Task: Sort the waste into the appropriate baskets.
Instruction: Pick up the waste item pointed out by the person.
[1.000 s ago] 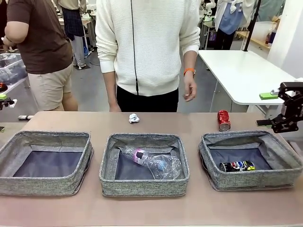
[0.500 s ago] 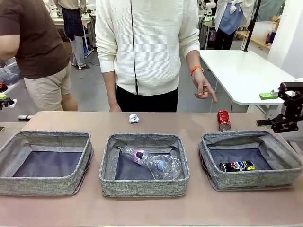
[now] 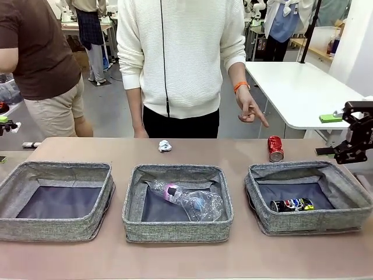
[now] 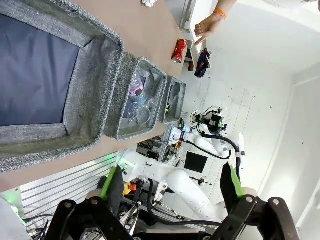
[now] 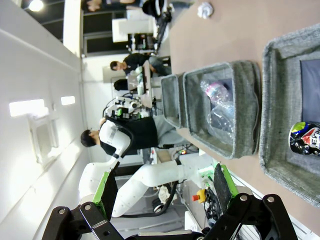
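A: What changed?

B: Not the baskets; the bottles and dark can lie inside them as before. The left gripper and right gripper gape wide, holding nothing. The person's hand has moved right and now points down. The red can lies just below its fingertip, and the paper ball is well off to its side.

A: Meaning?

B: Probably the can goes next.
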Controlling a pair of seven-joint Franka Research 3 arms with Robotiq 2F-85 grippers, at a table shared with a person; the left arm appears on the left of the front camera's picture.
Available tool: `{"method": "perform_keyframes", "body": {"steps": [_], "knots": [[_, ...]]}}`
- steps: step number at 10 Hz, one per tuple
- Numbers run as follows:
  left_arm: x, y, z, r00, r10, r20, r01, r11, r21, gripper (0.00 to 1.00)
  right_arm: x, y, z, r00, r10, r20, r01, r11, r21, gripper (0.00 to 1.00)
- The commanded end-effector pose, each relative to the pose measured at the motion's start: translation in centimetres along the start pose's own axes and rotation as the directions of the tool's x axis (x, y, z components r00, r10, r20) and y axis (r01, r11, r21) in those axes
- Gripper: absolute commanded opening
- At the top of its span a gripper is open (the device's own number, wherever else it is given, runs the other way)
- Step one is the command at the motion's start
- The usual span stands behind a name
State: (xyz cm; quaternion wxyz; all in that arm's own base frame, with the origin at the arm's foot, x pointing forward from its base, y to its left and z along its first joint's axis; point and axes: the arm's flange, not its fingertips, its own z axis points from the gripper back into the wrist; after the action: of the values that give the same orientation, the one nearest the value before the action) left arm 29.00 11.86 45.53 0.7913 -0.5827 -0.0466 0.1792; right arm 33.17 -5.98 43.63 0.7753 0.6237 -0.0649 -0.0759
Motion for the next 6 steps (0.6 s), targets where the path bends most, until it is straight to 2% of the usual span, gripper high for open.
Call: {"method": "perform_keyframes", "body": {"steps": [1,2,3,4,5,6], "knots": [[-0.2,-0.4,-0.2,1.000,0.010,0.002,-0.009,1.000,-0.021,1.00,0.0,0.0,0.0,1.000,0.000,0.000,0.000,1.000,0.000,1.00],[-0.2,-0.4,-0.2,1.000,0.010,0.002,-0.009,1.000,-0.021,1.00,1.4,0.8,-1.9,0.998,0.054,-0.025,-0.059,0.947,-0.317,1.00],[-0.2,-0.4,-0.2,1.000,0.010,0.002,-0.009,1.000,-0.021,1.00,3.2,1.6,-3.8,0.995,0.097,-0.009,-0.083,0.800,-0.595,1.00],[-0.2,-0.4,-0.2,1.000,0.010,0.002,-0.009,1.000,-0.021,1.00,5.1,2.2,-4.9,0.990,0.141,0.025,-0.072,0.636,-0.769,1.00],[-0.2,-0.4,-0.2,1.000,0.010,0.002,-0.009,1.000,-0.021,1.00,6.8,2.8,-5.5,0.968,0.232,0.097,-0.005,0.406,-0.914,1.00],[-0.2,-0.4,-0.2,1.000,0.010,0.002,-0.009,1.000,-0.021,1.00,7.5,3.1,-5.8,0.947,0.300,0.116,0.038,0.255,-0.966,1.00]]}}
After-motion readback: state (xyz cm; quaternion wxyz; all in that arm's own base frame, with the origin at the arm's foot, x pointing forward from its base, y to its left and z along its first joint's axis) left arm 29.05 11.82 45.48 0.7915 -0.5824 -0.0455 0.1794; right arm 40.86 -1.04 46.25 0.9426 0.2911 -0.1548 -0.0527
